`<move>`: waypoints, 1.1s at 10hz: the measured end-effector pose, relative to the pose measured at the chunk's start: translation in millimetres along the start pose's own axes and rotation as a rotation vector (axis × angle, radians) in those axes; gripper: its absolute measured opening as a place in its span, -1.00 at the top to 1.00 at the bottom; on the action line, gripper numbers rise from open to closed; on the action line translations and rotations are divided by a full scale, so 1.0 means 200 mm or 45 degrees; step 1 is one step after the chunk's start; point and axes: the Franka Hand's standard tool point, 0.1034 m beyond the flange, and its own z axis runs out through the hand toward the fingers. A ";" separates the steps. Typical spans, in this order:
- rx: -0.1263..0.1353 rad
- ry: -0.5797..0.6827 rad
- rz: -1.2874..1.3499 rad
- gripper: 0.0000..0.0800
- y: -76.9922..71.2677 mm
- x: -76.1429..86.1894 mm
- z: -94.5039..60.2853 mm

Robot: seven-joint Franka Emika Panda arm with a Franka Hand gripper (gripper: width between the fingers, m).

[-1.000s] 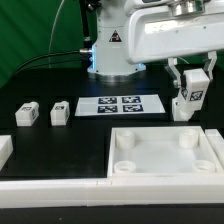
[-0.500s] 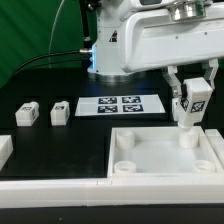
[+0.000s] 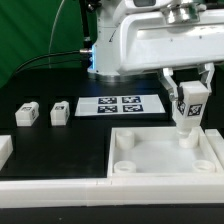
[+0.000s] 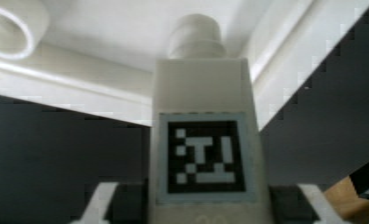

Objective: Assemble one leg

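Note:
My gripper [image 3: 188, 88] is shut on a white leg [image 3: 189, 108] with a black-and-white tag on its face. It holds the leg upright over the far right corner socket [image 3: 187, 140] of the large white square tray-like part [image 3: 165, 172]. In the wrist view the leg [image 4: 204, 120] fills the middle, its tag facing the camera, its round tip close to the tray's wall [image 4: 92, 85]. Two more legs [image 3: 26, 113] [image 3: 61, 111] lie on the black table at the exterior view's left.
The marker board [image 3: 120, 104] lies flat behind the tray. Another white part [image 3: 4, 150] sits at the left edge. A white rail [image 3: 60, 195] runs along the front. The robot base [image 3: 112, 55] stands at the back.
The gripper has carried the leg a little toward the exterior camera at the same height, now over the tray's far right corner socket.

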 end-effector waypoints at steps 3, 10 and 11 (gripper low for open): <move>0.018 -0.017 0.009 0.26 0.02 0.11 0.05; -0.007 0.055 -0.003 0.26 0.06 0.13 0.10; -0.004 0.054 -0.003 0.26 0.06 0.15 0.11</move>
